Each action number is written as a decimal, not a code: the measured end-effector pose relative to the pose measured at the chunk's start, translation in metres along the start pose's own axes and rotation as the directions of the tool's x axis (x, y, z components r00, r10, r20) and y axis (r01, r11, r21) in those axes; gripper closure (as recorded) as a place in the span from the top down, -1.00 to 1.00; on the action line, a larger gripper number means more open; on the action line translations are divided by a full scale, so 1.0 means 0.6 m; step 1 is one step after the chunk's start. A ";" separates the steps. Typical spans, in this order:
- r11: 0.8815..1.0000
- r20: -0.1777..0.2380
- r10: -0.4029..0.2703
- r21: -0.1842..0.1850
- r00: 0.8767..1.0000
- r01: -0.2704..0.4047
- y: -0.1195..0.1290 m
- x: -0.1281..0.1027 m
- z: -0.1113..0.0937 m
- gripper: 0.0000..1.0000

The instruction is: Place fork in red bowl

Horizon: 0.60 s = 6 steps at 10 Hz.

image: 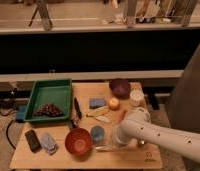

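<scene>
Wooden table (138,159), fork (104,148) at end effector (114,142), grip unclear, beside red bowl (78,141)

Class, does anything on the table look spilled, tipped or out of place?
Nothing stands out. The red bowl and blue cup sit upright, nothing spilled; the fork is near the bowl, at the gripper, though whether it is gripped is unclear.

Glossy red bowl (78,141), matt wooden table (138,158), green plastic tray (52,83), smooth white arm (163,135) with pincer (114,142) beside the blue cup (97,134).
</scene>
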 end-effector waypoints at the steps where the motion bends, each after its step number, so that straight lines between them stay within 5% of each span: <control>1: 1.000 -0.003 -0.014 -0.009 1.000 0.014 -0.005 -0.007 -0.020 -0.99; 6: 0.996 -0.016 -0.076 -0.045 0.997 0.076 -0.020 -0.054 -0.066 -0.99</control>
